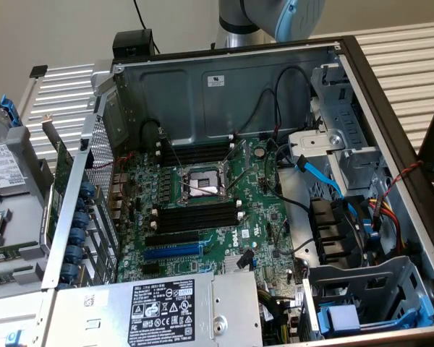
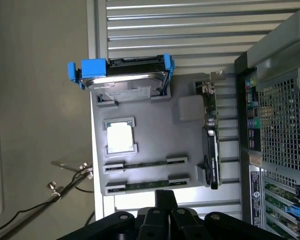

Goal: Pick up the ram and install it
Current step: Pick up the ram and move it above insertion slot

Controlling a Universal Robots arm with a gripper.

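Where the ram lies, a green card stands alongside.

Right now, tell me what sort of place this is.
Probably a computer assembly or repair bench: an open desktop case with its motherboard exposed, and a grey parts tray holding a hard drive and two ram sticks, on a slatted metal table.

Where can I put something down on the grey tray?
Bare patch between the processor chip, the two ram sticks and the expansion card. Crowded around the hard drive. The slatted table beyond it is bare too.
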